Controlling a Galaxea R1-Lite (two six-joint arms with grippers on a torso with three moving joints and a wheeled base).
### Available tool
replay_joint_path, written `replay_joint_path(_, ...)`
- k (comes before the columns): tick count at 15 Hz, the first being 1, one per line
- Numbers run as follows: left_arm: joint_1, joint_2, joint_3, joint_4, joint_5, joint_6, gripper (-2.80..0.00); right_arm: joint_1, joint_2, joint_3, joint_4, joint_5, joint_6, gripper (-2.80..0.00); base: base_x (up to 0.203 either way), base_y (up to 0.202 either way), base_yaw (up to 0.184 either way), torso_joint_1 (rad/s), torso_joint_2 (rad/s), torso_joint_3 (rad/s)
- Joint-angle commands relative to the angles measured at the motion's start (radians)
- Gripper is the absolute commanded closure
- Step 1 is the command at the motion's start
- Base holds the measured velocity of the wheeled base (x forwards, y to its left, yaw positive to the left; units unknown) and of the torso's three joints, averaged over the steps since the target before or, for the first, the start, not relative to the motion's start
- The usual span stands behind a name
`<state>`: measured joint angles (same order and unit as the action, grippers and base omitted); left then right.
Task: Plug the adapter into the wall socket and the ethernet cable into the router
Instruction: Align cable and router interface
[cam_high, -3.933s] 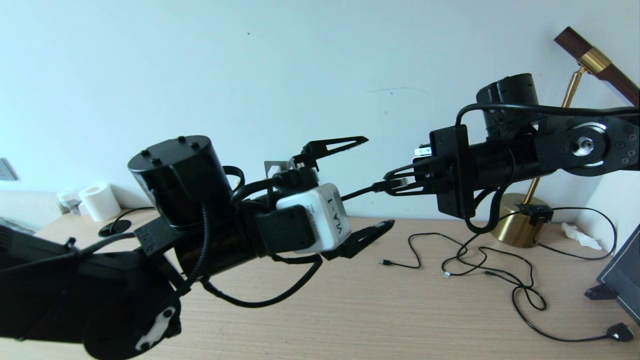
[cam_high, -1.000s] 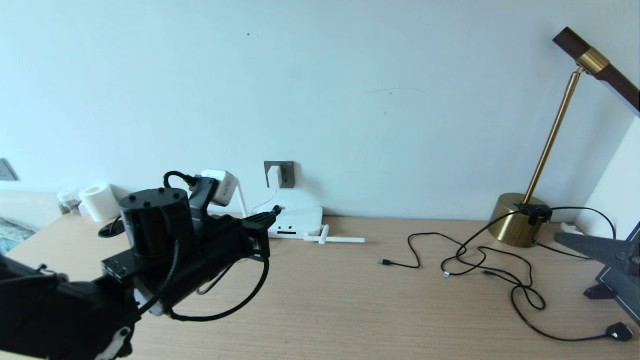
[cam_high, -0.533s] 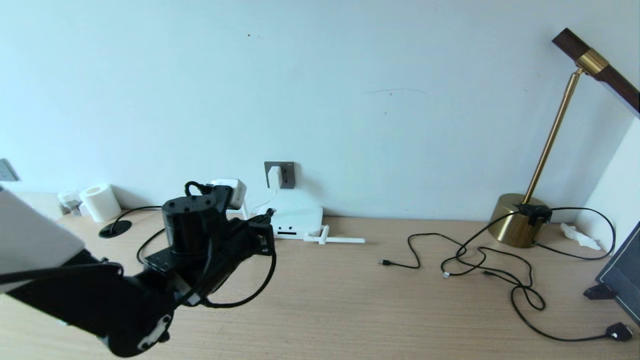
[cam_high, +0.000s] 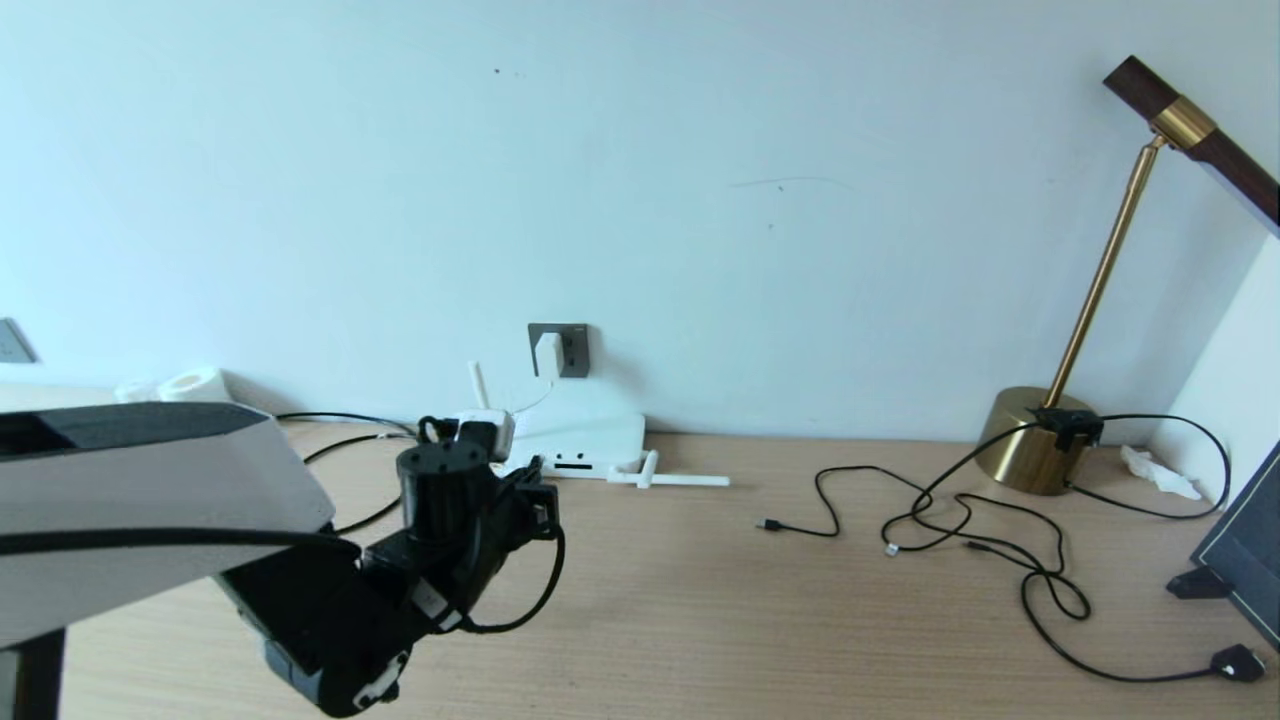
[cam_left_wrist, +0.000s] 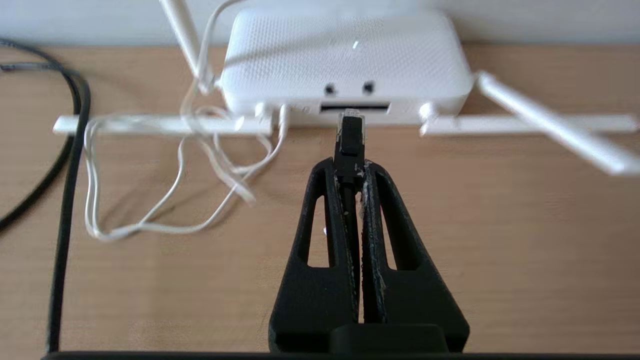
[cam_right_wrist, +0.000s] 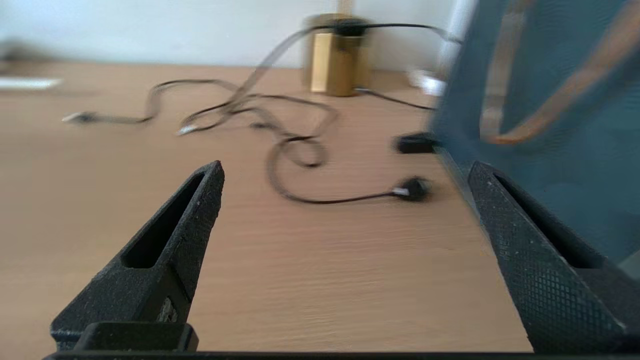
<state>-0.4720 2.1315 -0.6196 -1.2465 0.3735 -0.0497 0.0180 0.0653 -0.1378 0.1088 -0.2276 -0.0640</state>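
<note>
The white router (cam_high: 595, 435) lies flat against the wall, below the dark grey wall socket (cam_high: 560, 349). The white adapter (cam_high: 547, 353) sits in that socket. My left gripper (cam_left_wrist: 350, 167) is shut on the plug end of the ethernet cable (cam_left_wrist: 349, 136), low over the table. The plug's clear tip is above the router's (cam_left_wrist: 345, 60) dark port slot and still short of it. The cable's black loop (cam_high: 340, 425) trails off to the left. In the head view my left gripper (cam_high: 535, 472) is in front of the router. My right gripper (cam_right_wrist: 345, 170) hangs open and empty over the table's right side.
A brass lamp (cam_high: 1035, 440) stands at the back right, with thin black cables (cam_high: 960, 530) strewn before it. A dark panel (cam_high: 1240, 560) leans at the right edge. The router's antenna (cam_high: 680, 480) lies on the table, and the thin white cord (cam_left_wrist: 200, 165) is bunched beside the router.
My left arm has dropped down and forward, bringing the ethernet plug towards the router's front edge. The right gripper, seen earlier at the head view's right edge, has left that view.
</note>
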Motion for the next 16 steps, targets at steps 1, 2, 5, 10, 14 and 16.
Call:
replay_joint_path(1,0.001,0.028,0.046,-0.031,0.006,0.006,0.0,-0.003,-0.061,0.058,-0.013,0.092,-0.012,-2.8,0.0,0.0,0.0,0.0,0.0,0.0)
replay_joint_path(2,0.001,0.031,0.04,-0.033,0.006,0.018,0.0,-0.004,-0.063,0.062,-0.009,0.158,-0.062,-2.8,0.0,0.0,0.0,0.0,0.0,0.0)
replay_joint_path(5,0.013,0.054,0.04,-0.034,0.004,0.022,0.0,-0.004,-0.064,0.098,-0.008,0.272,-0.054,-2.8,0.0,0.0,0.0,0.0,0.0,0.0)
replay_joint_path(10,0.027,0.082,0.011,-0.03,-0.002,0.021,0.0,-0.004,-0.064,0.098,-0.009,0.235,0.042,-2.8,0.0,0.0,0.0,0.0,0.0,0.0)
replay_joint_path(14,0.03,0.081,-0.044,0.028,-0.017,0.009,0.0,-0.004,-0.064,0.098,-0.009,0.234,0.044,-2.8,0.0,0.0,0.0,0.0,0.0,0.0)
replay_joint_path(16,0.03,0.077,-0.055,0.042,-0.045,-0.015,0.0,-0.004,-0.064,0.098,-0.009,0.234,0.044,-2.8,0.0,0.0,0.0,0.0,0.0,0.0)
